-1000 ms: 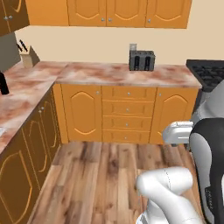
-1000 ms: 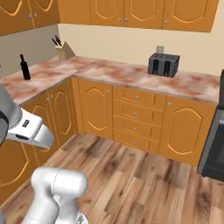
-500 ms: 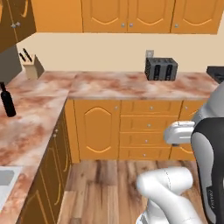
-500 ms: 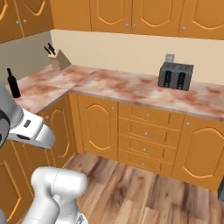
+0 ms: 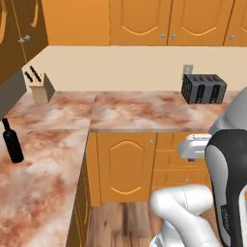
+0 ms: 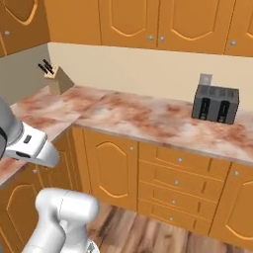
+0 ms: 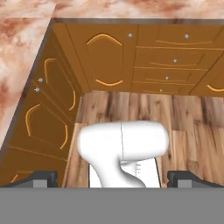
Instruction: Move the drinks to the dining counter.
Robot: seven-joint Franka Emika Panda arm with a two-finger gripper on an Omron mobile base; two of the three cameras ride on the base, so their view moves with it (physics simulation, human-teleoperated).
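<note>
One of the drinks, a slim black bottle (image 5: pixel 12 142) with a narrow neck, stands upright on the left wing of the marble corner counter (image 5: pixel 140 111). In the hand view my gripper (image 7: pixel 113 179) points down at the wooden floor, well away from the bottle. Its two dark fingertips (image 7: pixel 41 178) stand far apart with nothing between them, so it is open. The dining counter is out of view.
A knife block (image 5: pixel 41 88) (image 6: pixel 55 79) stands in the counter's back corner and a dark toaster (image 5: pixel 203 89) (image 6: pixel 216 104) further right by the wall. Orange cabinets and drawers (image 7: pixel 166 61) run below, upper cabinets (image 6: pixel 148 22) above. Wooden floor (image 7: pixel 188 118) lies in front.
The whole picture has shifted: the base has driven nearer the corner counter and turned, so bottle, knife block and toaster look bigger and sit further right. The gripper stays open.
</note>
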